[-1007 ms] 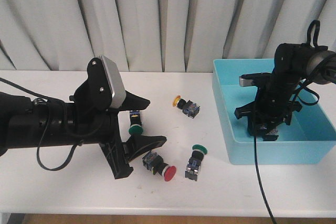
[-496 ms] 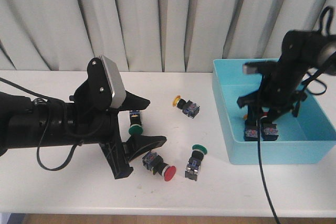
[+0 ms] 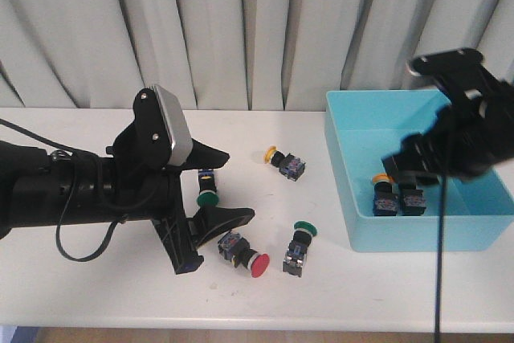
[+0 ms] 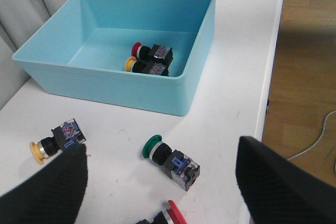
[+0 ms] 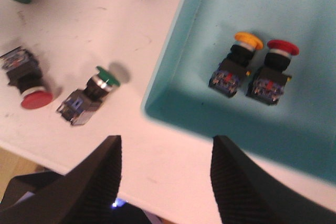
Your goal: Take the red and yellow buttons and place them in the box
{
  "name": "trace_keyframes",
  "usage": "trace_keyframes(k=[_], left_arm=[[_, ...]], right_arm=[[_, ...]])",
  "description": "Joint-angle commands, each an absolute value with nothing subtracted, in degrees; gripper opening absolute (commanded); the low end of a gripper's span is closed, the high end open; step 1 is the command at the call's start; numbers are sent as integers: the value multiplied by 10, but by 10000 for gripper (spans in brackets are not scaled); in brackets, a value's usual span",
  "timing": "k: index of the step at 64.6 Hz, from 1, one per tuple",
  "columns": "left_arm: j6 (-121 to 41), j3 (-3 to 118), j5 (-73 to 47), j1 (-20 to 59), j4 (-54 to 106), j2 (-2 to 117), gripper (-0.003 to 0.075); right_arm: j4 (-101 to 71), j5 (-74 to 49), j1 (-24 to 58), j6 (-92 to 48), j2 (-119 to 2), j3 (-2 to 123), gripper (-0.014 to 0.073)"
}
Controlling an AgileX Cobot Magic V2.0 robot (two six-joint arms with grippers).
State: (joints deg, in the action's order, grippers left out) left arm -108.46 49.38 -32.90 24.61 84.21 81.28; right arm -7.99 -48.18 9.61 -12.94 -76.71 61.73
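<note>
Left gripper [image 3: 210,190], fingers spread and empty, sits nearest the red button [image 3: 243,253], which lies at its five o'clock, cap pointing right; right gripper [image 5: 165,182] also spread, over the box [image 3: 345,166].

The left gripper [image 3: 217,190] is raised and reaches sideways across the table, fingers spread wide and empty. The right gripper [image 5: 163,179] hangs raised, its fingers parted too, holding nothing.

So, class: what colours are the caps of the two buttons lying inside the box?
One yellow, one red, inside the turquoise box; the right wrist view shows them best.
</note>
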Motion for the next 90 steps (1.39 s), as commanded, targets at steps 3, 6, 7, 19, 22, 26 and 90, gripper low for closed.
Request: trace_keyframes(k=[3,6,7,19,22,26,90], left_arm=[[-1080,509,-340,245,868,797,559],[-1080,509,-340,245,868,797,559],[-1080,509,-340,245,868,797,559],[-1080,509,-340,245,868,797,559],[-1080,509,-340,245,868,797,559],[-1080,509,-340,245,868,797,557],[-1080,509,-340,245,868,797,-7]], right_arm=[[-79,-407,96,-126,-652,532,372],[-79,-392,95,-126,-620,503,372],[-79,-385,94,-126,-610,494,372],[-78,-325,94,-126,-494,396,372],[-78,-304,94,-126,-477,380,372],[-78,-288,94,-126,-462,365,372],[-81,-299,94,-126,-456,356,-7]])
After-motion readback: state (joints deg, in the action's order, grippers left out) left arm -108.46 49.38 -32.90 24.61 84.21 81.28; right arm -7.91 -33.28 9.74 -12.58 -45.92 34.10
